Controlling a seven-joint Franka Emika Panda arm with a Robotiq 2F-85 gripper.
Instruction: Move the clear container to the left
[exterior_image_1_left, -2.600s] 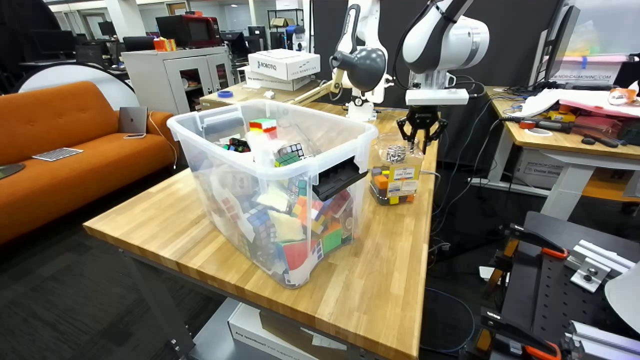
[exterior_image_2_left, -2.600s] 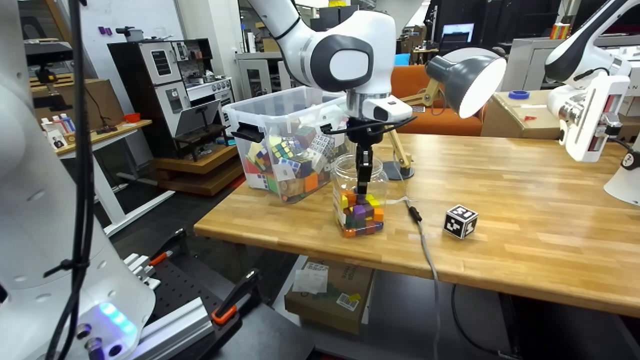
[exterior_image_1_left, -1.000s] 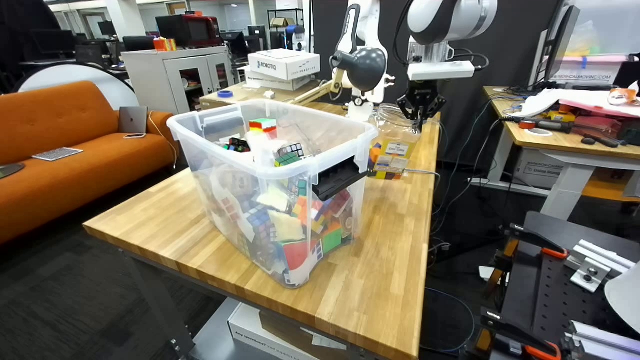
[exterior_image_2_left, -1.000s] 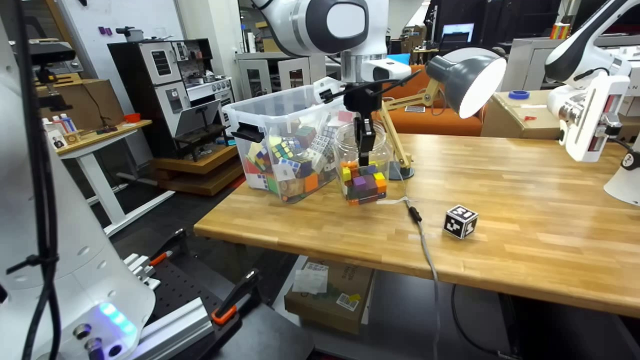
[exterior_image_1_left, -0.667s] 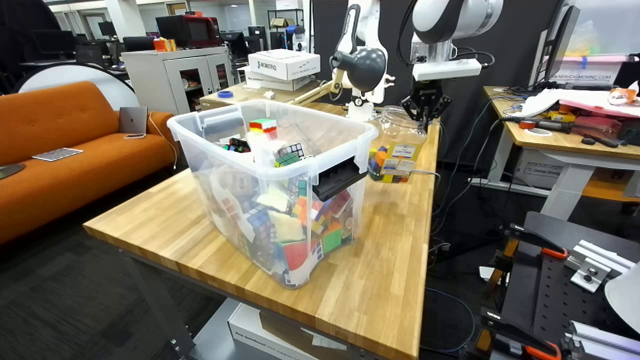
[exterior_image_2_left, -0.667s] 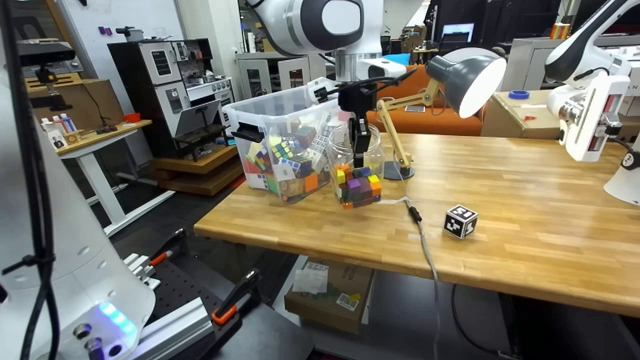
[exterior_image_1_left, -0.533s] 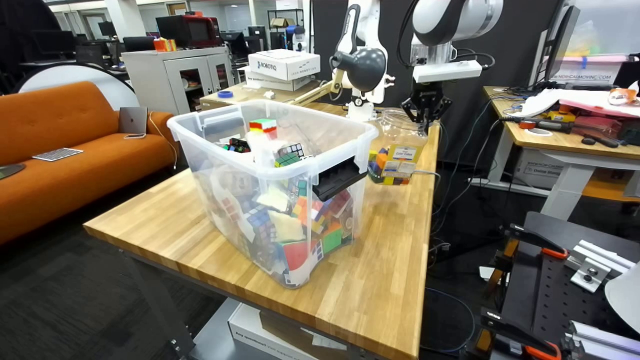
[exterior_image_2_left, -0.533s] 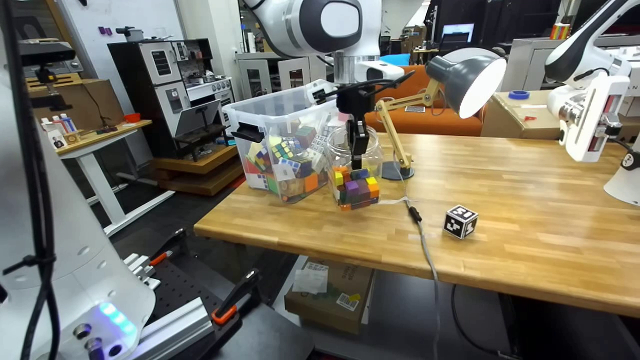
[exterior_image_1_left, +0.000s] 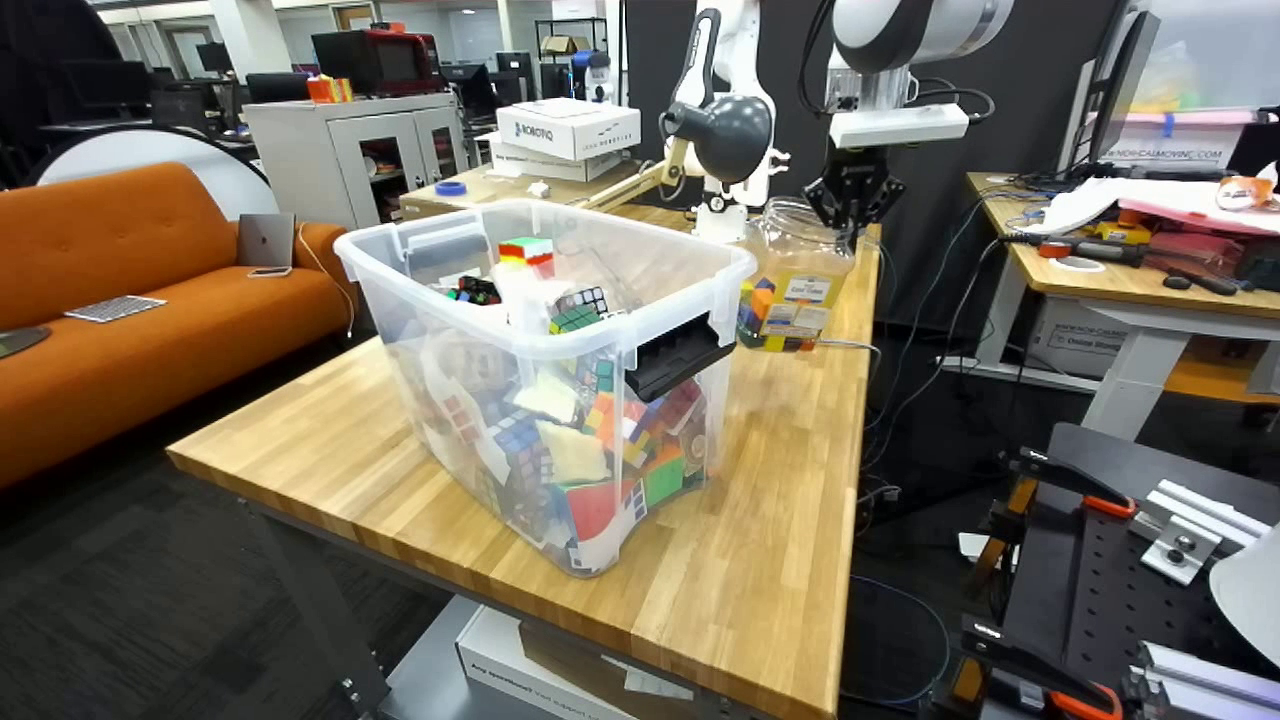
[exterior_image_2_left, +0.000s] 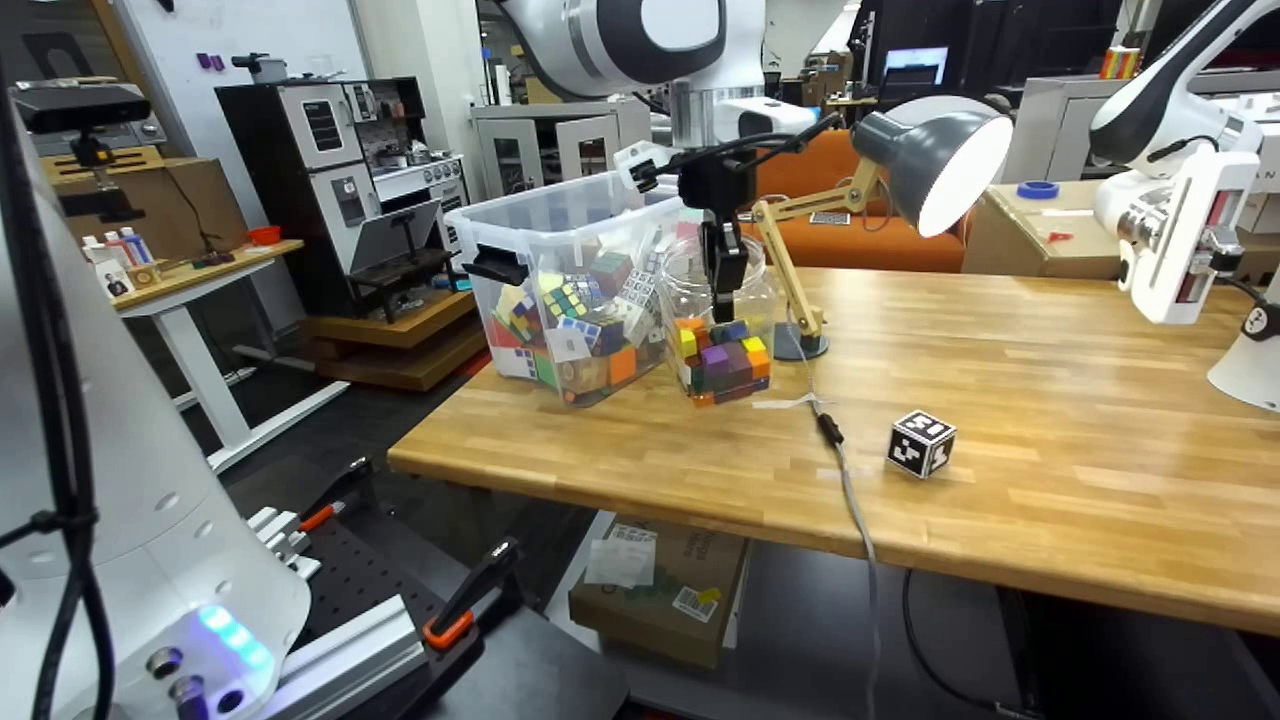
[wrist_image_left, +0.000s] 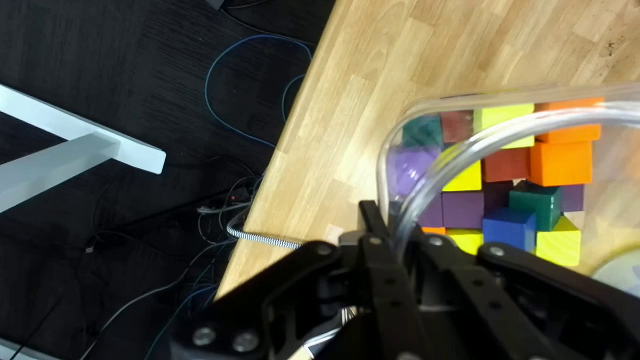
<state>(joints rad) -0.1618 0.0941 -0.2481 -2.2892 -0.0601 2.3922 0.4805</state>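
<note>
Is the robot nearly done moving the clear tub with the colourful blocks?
Done: the fingers grip the clear container by its rim. In hand: it hangs tilted, apparently off the table. To do: probably finishing the move left, setting it flat and letting go, since the fingers hold it now.

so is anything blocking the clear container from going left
Likely yes: in both exterior views the large storage bin stands just left of the clear container, so a straight slide that way could bump it; I can't tell whether they touch. Nothing visible is between the gripper and the container: it holds the rim.
</note>
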